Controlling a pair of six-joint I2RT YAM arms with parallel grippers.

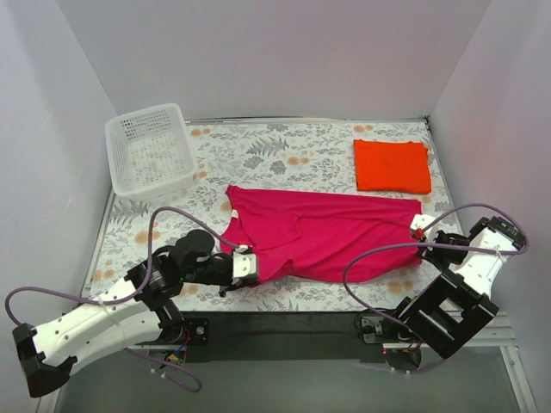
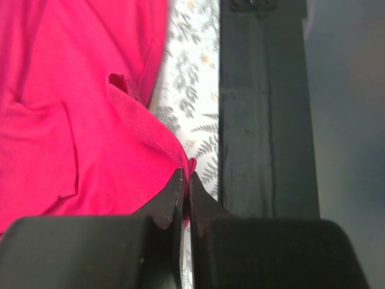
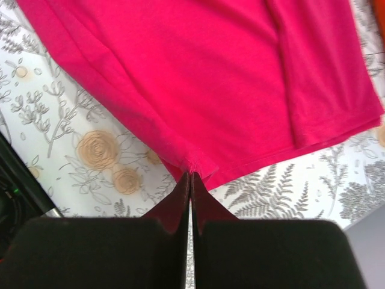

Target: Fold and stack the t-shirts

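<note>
Left gripper (image 2: 185,177) pinched tight on magenta shirt (image 1: 327,232) at its near-left corner. Right gripper (image 3: 190,177) clamped on the same shirt's right edge. Shirt lies spread and rumpled on floral table (image 1: 258,155). Folded orange shirt (image 1: 392,165) sits beyond its right end, white basket (image 1: 151,151) beyond its left end.

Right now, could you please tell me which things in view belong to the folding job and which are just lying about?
Job: magenta-pink t-shirt, mid-table, pinched at its edges by the left gripper and right gripper; orange-red t-shirt, folded, at the far right.
Lying about: white basket, far left corner; floral table cover.
</note>
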